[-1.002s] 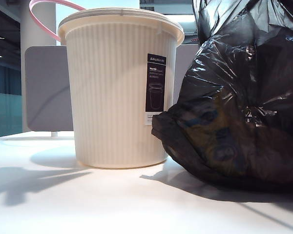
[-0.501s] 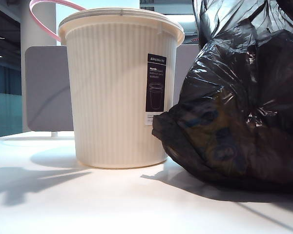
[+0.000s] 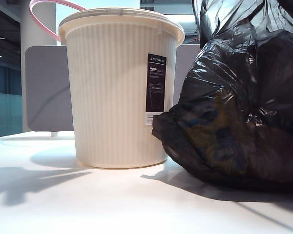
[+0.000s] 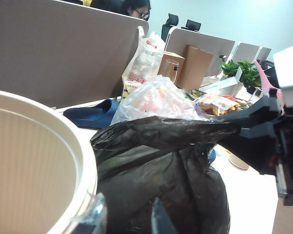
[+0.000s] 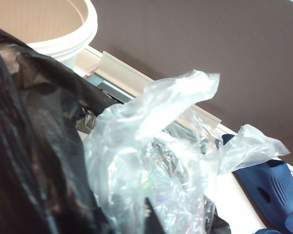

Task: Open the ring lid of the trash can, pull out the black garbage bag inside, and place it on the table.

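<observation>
the black garbage bag (image 3: 234,117) is seen resting on the table (image 3: 88,204), touching the trash can (image 3: 119,87) on its right. the right gripper is nearer, above the bag's gathered neck; the left gripper's jaws are slightly open, and the right gripper's are opening.
</observation>
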`<move>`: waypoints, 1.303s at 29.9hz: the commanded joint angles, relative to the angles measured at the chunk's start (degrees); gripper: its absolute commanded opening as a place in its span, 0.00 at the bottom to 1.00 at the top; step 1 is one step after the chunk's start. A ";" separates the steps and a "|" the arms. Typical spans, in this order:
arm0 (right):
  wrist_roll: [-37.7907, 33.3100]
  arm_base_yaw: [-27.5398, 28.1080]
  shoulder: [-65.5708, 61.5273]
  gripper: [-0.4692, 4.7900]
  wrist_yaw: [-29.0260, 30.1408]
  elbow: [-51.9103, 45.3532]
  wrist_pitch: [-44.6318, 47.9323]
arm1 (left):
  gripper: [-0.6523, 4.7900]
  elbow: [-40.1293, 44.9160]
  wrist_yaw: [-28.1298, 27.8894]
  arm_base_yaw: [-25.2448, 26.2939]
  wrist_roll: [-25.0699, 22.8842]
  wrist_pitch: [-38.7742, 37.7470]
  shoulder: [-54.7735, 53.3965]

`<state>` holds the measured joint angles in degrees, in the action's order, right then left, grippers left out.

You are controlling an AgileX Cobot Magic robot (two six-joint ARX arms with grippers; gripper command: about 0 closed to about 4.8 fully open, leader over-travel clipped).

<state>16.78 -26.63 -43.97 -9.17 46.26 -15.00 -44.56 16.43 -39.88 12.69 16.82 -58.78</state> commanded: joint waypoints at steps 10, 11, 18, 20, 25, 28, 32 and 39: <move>0.20 0.02 5.95 0.37 -1.68 0.33 2.34 | 0.34 -0.09 0.31 -0.07 -0.07 0.42 0.11; 0.20 0.02 6.27 0.37 -1.70 0.33 2.34 | 0.34 -0.09 0.31 -0.07 -0.07 0.42 0.09; 0.39 0.02 7.72 0.37 -2.93 0.33 2.19 | 0.34 -0.09 0.52 -0.07 -0.07 0.37 0.11; 0.39 0.02 7.96 0.37 -2.95 0.50 2.08 | 0.34 -0.09 1.38 -0.07 -0.07 0.17 0.11; 1.31 0.00 12.79 0.37 -2.91 0.59 1.64 | 0.34 -0.09 1.62 0.02 -0.26 -1.07 0.33; 1.27 0.00 17.97 0.37 -2.86 0.61 0.13 | 0.34 -0.09 1.73 0.04 -0.33 -2.45 0.87; 1.27 0.00 26.01 0.30 -2.03 0.85 -4.31 | 0.34 -0.09 1.86 0.04 -0.52 -3.30 2.05; 1.14 -0.09 36.46 0.30 0.57 0.92 -12.04 | 0.34 -0.07 1.84 0.02 -0.70 -4.46 5.77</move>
<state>18.02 -26.70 -8.40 -9.13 47.05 -25.67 -44.56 17.89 -39.83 12.40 12.45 -54.06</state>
